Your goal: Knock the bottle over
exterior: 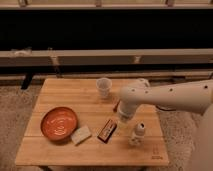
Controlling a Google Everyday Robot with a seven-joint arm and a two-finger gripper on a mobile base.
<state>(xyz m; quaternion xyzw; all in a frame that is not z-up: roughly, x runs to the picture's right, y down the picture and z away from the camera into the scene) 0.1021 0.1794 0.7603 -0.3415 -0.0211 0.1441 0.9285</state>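
Observation:
The small clear bottle (137,135) with a white cap stands upright near the table's front right. My gripper (124,118) hangs from the white arm that reaches in from the right. It sits just up and left of the bottle, close to it; I cannot tell whether they touch. The translucent capless cup (103,87) stands upright toward the back middle of the table.
An orange bowl (59,122) sits at front left on the wooden table (65,95), with a pale packet (81,135) beside it. A dark snack bar (107,130) lies left of the bottle. A small red thing (116,106) shows partly behind the arm. Carpet surrounds the table.

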